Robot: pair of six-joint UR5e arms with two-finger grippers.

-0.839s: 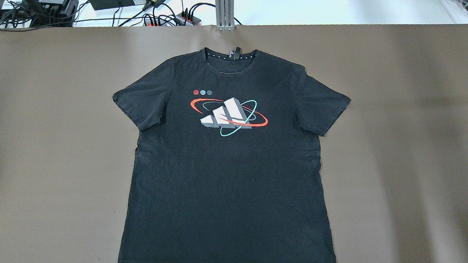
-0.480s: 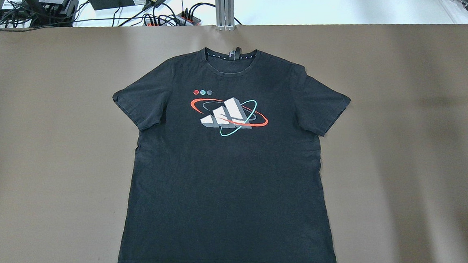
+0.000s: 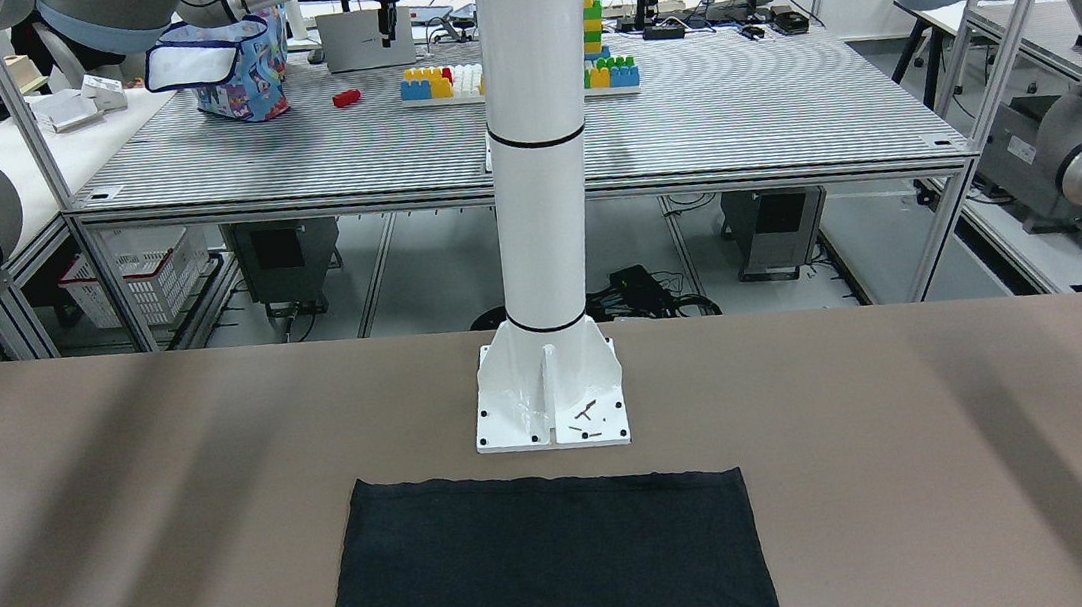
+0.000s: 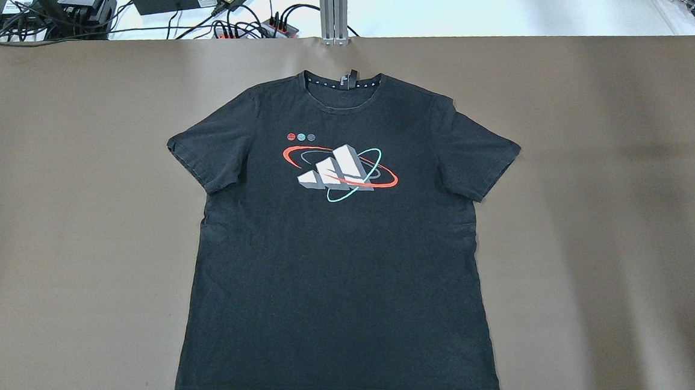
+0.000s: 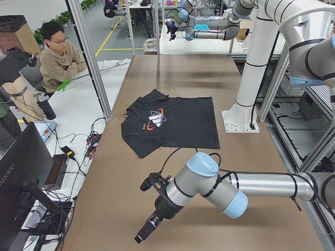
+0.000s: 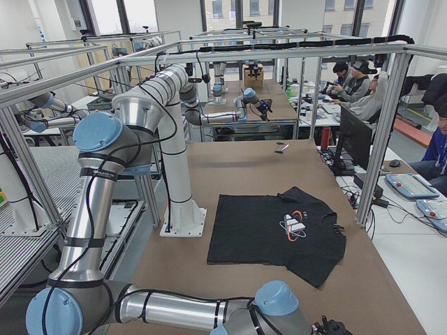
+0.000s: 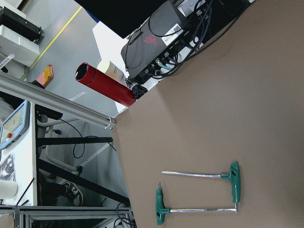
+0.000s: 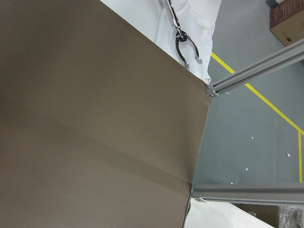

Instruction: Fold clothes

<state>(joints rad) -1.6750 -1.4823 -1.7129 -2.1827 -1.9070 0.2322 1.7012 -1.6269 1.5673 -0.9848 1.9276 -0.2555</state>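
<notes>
the brown worktop [image 4: 52,207] is smooth and matte; since a moment ago only the soft shadows on it have drifted a little. the black t-shirt [image 4: 334,268] has not moved: it lies flat mid-worktop, front up, sleeves spread, hem just beside the white pillar [image 3: 534,143] (thin soft knit, with a red, teal and white print [image 4: 340,172] on the chest). the left gripper [image 5: 142,234] hangs over bare worktop, well apart from the shirt; the right gripper [image 6: 328,325] barely shows; whether either one's jaws are open i cannot tell. two green-handled metal t-keys [image 7: 233,180] lie side by side
</notes>
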